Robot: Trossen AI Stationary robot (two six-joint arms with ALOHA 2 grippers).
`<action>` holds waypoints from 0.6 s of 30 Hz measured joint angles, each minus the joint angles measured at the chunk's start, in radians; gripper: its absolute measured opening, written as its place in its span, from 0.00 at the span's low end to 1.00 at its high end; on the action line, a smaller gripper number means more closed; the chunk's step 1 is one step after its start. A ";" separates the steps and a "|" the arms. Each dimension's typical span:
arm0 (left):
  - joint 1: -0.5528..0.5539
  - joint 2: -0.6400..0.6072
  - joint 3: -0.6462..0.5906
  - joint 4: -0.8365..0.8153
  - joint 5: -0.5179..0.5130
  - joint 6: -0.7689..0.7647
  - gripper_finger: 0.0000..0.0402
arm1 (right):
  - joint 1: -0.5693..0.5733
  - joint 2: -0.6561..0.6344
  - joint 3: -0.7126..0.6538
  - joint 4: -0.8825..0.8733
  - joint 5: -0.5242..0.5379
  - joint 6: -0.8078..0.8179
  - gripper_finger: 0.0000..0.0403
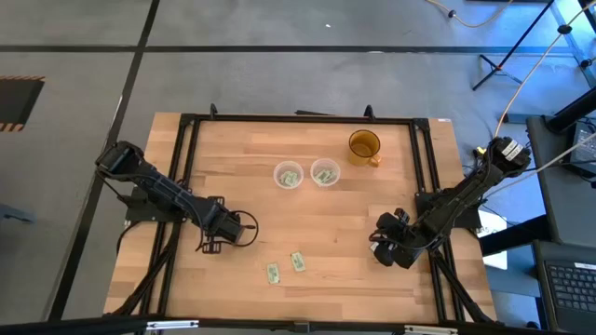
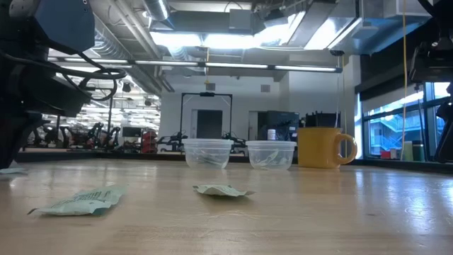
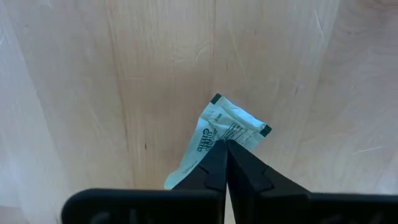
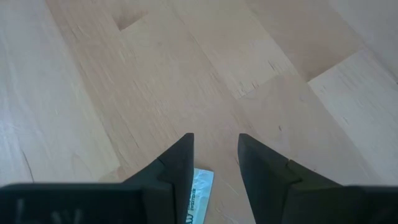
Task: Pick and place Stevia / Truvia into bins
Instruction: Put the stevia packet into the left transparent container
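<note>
The wooden table (image 1: pixel 326 223) carried an amber-yellow mug (image 1: pixel 364 146) with a handle near its far edge, just beside the two clear bins. The left bin (image 1: pixel 288 175) and the right bin (image 1: pixel 324 173) stood side by side, close together, and each already held pale green sachets. Nothing stood between the bins and the arms. Two loose sachets lay apart on the near part of the table: one (image 1: pixel 273 273) nearer the front edge, the other (image 1: pixel 297 261) just beside it.

The left gripper (image 1: pixel 244 227) hung low over the table's left half, its jaws pressed together on the corner of a third sachet (image 3: pixel 214 134), which stuck out past the tips. That sachet bore dark green print, but the words were too small to read.

The right gripper (image 1: pixel 381 249) hung near the table's right edge, with its jaws parted by a moderate gap and holding nothing. A fourth sachet (image 4: pixel 198 196) lay on the wood just under its left finger, mostly hidden; its print could not be read.
</note>
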 joint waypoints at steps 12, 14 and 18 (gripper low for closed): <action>0.000 -0.110 -0.007 0.021 -0.005 0.008 0.00 | 0.000 0.000 0.000 -0.001 0.000 -0.001 0.32; 0.000 -0.125 -0.006 0.021 -0.005 0.007 0.00 | 0.000 0.000 0.000 -0.002 0.000 -0.001 0.32; 0.000 -0.136 -0.006 0.011 -0.039 0.005 0.00 | 0.000 0.000 0.000 -0.002 0.000 -0.001 0.32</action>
